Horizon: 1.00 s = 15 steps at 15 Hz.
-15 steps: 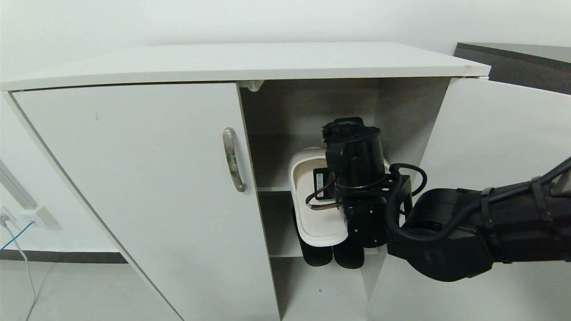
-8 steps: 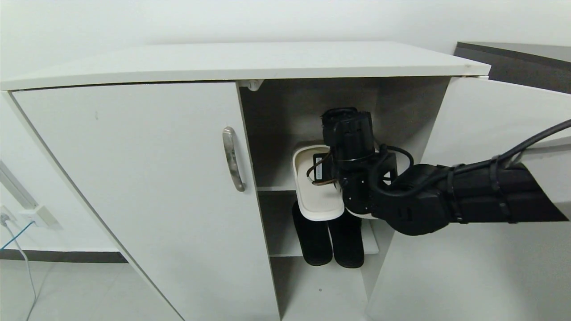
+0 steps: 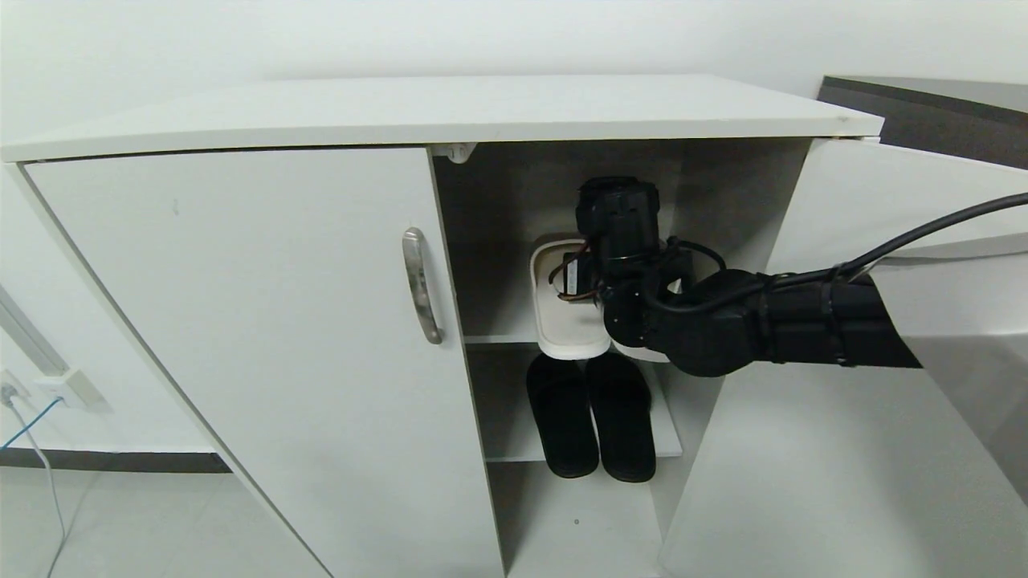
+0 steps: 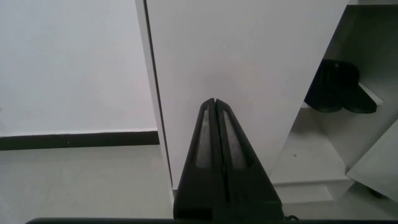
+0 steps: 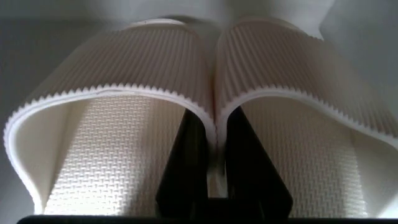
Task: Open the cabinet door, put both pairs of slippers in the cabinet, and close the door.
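Observation:
The white cabinet (image 3: 450, 112) has its left door (image 3: 241, 321) closed and its right door (image 3: 843, 417) swung open. My right arm is deep in the open half. Its gripper (image 5: 214, 134) is shut on the touching inner strap edges of the white slippers (image 3: 566, 321) (image 5: 124, 81), whose heels overhang the upper shelf (image 3: 490, 339). The black slippers (image 3: 590, 417) (image 4: 339, 87) lie side by side on the shelf below. My left gripper (image 4: 214, 102) is shut with nothing in it, low in front of the closed left door.
A metal handle (image 3: 420, 285) sits on the left door near its inner edge. A wall socket with a blue cable (image 3: 68, 385) is at the far left. A dark desk (image 3: 923, 112) stands behind the open door.
My right arm has pushed the white slippers up and deeper into the cabinet, onto the upper shelf. The black slippers below are now uncovered.

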Motion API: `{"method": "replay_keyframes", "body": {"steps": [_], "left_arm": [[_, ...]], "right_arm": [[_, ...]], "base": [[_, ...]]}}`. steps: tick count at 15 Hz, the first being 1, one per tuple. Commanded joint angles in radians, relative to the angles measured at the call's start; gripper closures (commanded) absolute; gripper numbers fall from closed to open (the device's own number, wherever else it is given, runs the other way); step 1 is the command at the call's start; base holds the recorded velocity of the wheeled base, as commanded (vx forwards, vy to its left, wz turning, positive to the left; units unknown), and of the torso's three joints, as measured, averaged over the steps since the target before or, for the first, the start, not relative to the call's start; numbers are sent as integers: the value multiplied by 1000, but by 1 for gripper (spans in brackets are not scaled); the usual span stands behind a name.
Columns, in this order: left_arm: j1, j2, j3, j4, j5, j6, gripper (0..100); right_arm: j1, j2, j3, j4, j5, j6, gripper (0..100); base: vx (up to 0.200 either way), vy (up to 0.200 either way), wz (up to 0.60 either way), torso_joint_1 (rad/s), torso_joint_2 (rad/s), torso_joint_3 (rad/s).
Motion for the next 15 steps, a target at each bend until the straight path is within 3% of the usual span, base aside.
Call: {"method": "replay_keyframes", "body": {"steps": [1, 2, 3, 8, 13, 15], "left_arm": [[0, 0, 0, 0, 0, 0, 100], [0, 0, 0, 0, 2, 0, 100], [0, 0, 0, 0, 2, 0, 100], [0, 0, 0, 0, 0, 0, 100], [0, 0, 0, 0, 0, 0, 100], [0, 0, 0, 0, 0, 1, 100]], "right_arm": [[-3, 22, -22, -3, -1, 0, 100], [-3, 22, -25, -3, -1, 0, 100], [-3, 22, -25, -1, -1, 0, 0], [0, 4, 0, 1, -4, -2, 0], [22, -78, 90, -1, -7, 0, 0], [54, -159, 182, -6, -9, 1, 0]], "base": [[0, 0, 0, 0, 0, 0], [0, 0, 0, 0, 0, 0], [0, 0, 0, 0, 0, 0], [0, 0, 0, 0, 0, 0], [0, 0, 0, 0, 0, 0], [0, 0, 0, 0, 0, 0]]}}
